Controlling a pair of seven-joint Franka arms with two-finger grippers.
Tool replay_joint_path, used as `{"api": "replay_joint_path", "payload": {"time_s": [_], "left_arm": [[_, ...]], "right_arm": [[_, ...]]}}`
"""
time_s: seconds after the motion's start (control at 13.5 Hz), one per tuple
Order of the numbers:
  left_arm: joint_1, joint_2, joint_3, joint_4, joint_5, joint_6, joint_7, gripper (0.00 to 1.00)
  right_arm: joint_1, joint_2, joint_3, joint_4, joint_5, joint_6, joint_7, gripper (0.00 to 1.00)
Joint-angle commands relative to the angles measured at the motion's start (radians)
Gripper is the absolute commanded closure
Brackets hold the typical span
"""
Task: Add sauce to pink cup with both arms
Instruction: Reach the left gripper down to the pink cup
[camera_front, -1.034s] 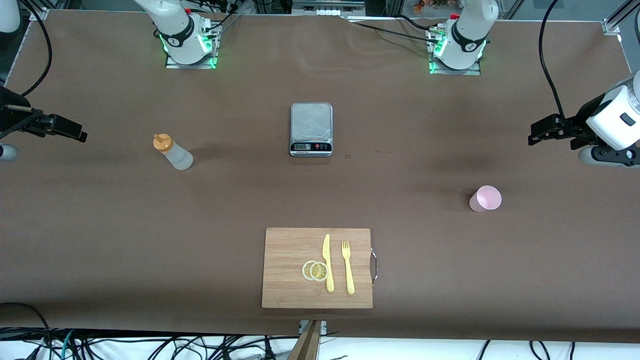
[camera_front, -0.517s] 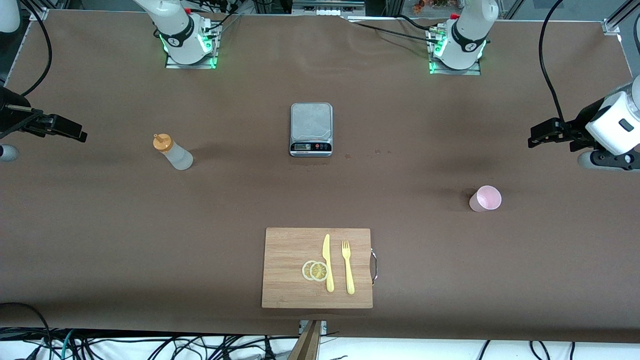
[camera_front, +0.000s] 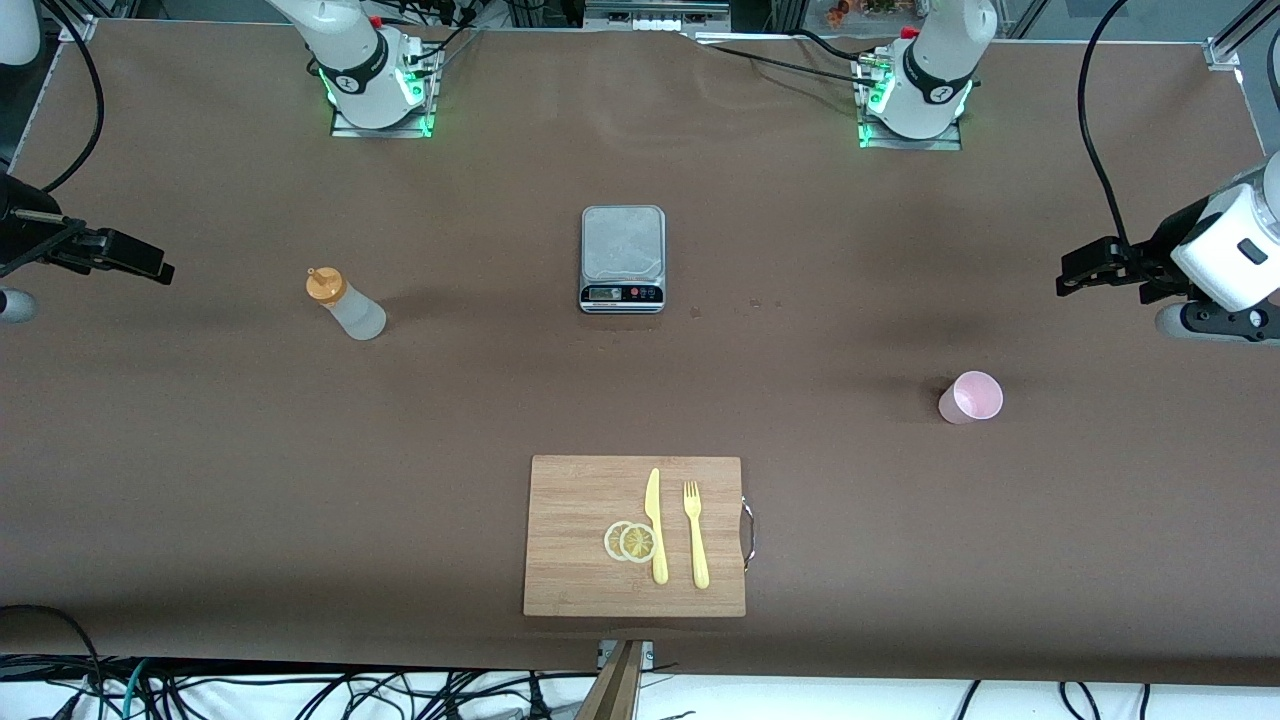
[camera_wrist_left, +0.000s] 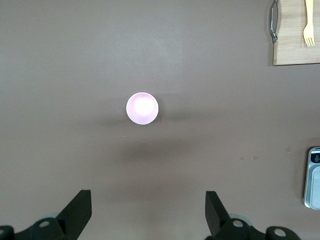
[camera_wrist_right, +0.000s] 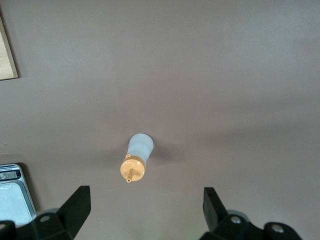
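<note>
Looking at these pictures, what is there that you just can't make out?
- Scale: its display is too small to read in the front view; both wrist views cut the scale off at the edge.
- Sauce bottle: how full it is can't be told through its cloudy plastic.
- Pink cup: glare in the left wrist view hides its bottom.
- Cutting board: cut off by the edge in both wrist views.
</note>
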Motion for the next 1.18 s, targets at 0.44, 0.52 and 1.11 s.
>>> {"api": "replay_joint_path", "payload": {"time_s": [0.44,0.52,1.11], "left_arm": [[0.018,0.109,0.007,-0.087,0.004,0.138,0.014,0.00],[0.019,0.115,0.007,-0.128,0.004,0.190,0.014,0.00],[0.074,0.260,0.032,-0.241,0.002,0.488,0.136,0.00]], "right_arm": [[-0.002,-0.001,0.004,0.004,-0.008,-0.008,-0.010,0.00],[-0.002,-0.001,0.004,0.004,-0.008,-0.008,-0.010,0.00],[-0.002,-0.001,0.004,0.004,-0.008,-0.008,-0.010,0.00]]}}
